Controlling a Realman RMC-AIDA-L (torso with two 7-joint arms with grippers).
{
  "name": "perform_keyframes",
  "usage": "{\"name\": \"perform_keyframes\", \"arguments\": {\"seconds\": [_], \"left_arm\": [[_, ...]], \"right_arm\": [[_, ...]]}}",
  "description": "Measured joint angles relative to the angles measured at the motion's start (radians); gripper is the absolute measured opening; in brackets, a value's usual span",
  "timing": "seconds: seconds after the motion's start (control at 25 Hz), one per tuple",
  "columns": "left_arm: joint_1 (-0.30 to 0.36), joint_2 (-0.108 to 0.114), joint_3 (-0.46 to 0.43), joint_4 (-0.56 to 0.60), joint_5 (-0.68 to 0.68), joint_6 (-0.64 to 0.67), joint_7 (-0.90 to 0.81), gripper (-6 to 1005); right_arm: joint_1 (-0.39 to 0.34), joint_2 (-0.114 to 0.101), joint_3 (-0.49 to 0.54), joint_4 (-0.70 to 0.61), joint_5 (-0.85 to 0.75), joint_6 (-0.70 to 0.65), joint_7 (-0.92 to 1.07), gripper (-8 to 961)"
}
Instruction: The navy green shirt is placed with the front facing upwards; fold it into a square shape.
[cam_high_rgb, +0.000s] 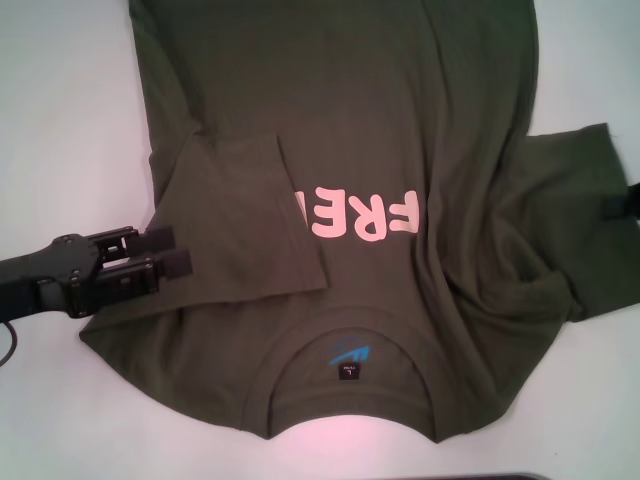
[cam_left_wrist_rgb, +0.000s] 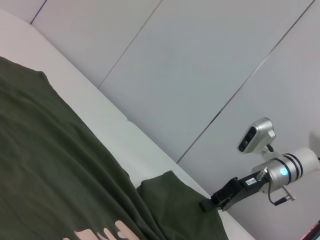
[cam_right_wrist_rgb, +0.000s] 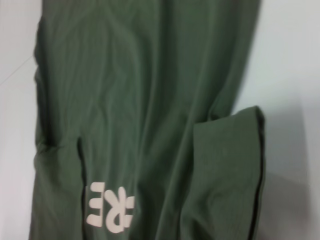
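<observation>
While the navy green shirt (cam_high_rgb: 400, 130) lies front-up on the white table (cam_high_rgb: 60, 110) — left sleeve folded over the pink letters (cam_high_rgb: 365, 215) — my left gripper (cam_high_rgb: 175, 255) hovers open beside it, my right gripper (cam_high_rgb: 632, 198) at the right sleeve, grip unreadable.

Looks like a lab or test room: plain white worktop (cam_left_wrist_rgb: 115, 125), bare pale panelled wall (cam_left_wrist_rgb: 210, 60) with thin dark seams behind.
</observation>
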Motion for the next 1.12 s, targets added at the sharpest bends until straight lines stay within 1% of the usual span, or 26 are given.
{"name": "perform_keyframes", "arguments": {"seconds": [0.08, 0.12, 0.2, 0.32, 0.52, 0.56, 0.72, 1.12], "left_arm": [[0.000, 0.000, 0.000, 0.000, 0.000, 0.000, 0.000, 633], [0.000, 0.000, -0.001, 0.000, 0.000, 0.000, 0.000, 633], [0.000, 0.001, -0.001, 0.000, 0.000, 0.000, 0.000, 633], [0.000, 0.001, -0.002, -0.002, 0.000, 0.000, 0.000, 632], [-0.001, 0.001, -0.002, 0.000, 0.000, 0.000, 0.000, 632], [0.000, 0.001, -0.002, 0.000, 0.000, 0.000, 0.000, 632], [0.001, 0.002, -0.001, -0.001, 0.000, 0.000, 0.000, 632], [0.001, 0.003, -0.001, -0.004, 0.000, 0.003, 0.000, 632]], "right_arm": [[-0.017, -0.006, 0.001, -0.023, -0.001, -0.012, 0.013, 32], [-0.031, -0.013, 0.006, -0.041, -0.001, -0.022, 0.023, 34], [-0.036, -0.016, 0.011, -0.048, -0.002, -0.026, 0.026, 38], [-0.048, -0.031, 0.029, -0.065, -0.003, -0.037, 0.039, 44], [-0.054, -0.053, 0.062, -0.087, -0.004, -0.046, 0.049, 54], [-0.054, -0.053, 0.062, -0.087, -0.004, -0.046, 0.049, 56], [-0.053, -0.066, 0.077, -0.091, -0.004, -0.048, 0.060, 65], [-0.025, -0.074, 0.091, -0.161, -0.004, -0.053, 0.109, 85]]}}
